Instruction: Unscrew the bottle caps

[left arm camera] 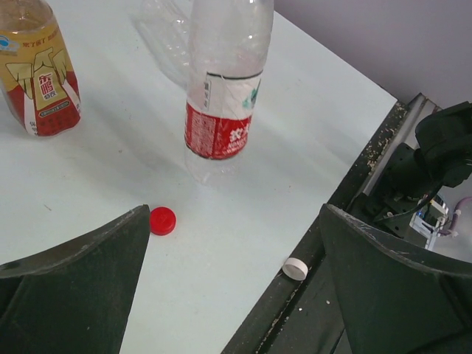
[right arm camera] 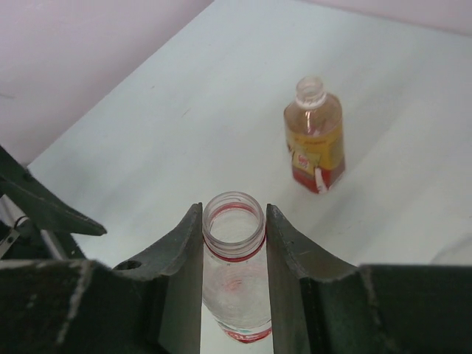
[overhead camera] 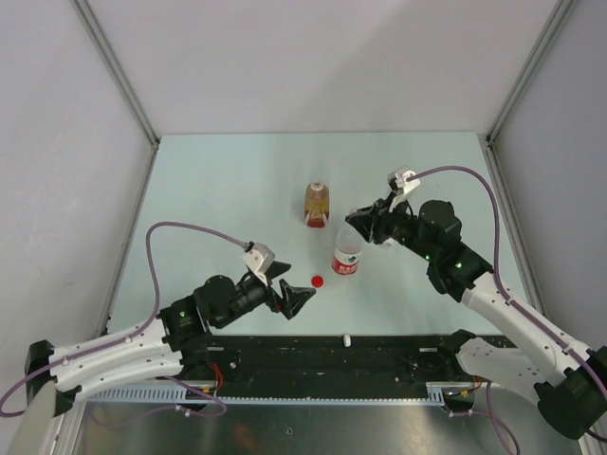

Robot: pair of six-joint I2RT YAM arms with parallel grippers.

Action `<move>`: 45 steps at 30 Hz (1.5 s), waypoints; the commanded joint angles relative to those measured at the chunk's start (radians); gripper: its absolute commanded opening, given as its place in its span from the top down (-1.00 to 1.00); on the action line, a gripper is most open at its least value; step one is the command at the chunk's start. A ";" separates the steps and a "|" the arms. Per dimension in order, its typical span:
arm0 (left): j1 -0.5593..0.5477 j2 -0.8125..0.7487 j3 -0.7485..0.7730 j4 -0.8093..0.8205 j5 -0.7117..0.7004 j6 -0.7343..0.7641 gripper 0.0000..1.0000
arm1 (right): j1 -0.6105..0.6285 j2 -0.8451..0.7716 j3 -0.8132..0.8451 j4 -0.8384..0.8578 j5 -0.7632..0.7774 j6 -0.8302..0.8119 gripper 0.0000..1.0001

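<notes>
From above, the left tool [overhead camera: 294, 285] stands spread just beside the small round red plastic cap [overhead camera: 317, 281] on the pale bench [overhead camera: 209, 190]. The right tool [overhead camera: 353, 229] pinches the clear red-and-white-labelled plastic bottle [overhead camera: 347, 261] at its neck.

Left wrist: a small white plastic cap [left arm camera: 295, 268] lies at the bench's edge.

Right wrist: the pinched bottle's mouth is uncapped, as is the amber-liquid plastic bottle [right arm camera: 315, 136] standing apart.

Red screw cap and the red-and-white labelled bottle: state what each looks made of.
Small round red screw cap: likely moulded plastic, opaque, evenly coloured, smooth-topped. Clear bottle with red-and-white label: probably thin plastic, see-through, with soft highlights; its label looks like glossy printed film.
</notes>
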 commanded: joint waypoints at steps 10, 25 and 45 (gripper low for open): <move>0.003 -0.038 -0.024 0.003 -0.080 -0.009 -0.99 | 0.006 0.090 0.047 0.297 0.187 -0.156 1.00; 0.003 -0.041 -0.025 -0.012 -0.106 0.047 -0.99 | 0.006 0.340 0.046 0.553 0.295 -0.202 1.00; 0.003 -0.039 -0.027 -0.022 -0.094 0.055 -0.99 | 0.006 0.407 0.013 0.517 0.303 -0.192 0.33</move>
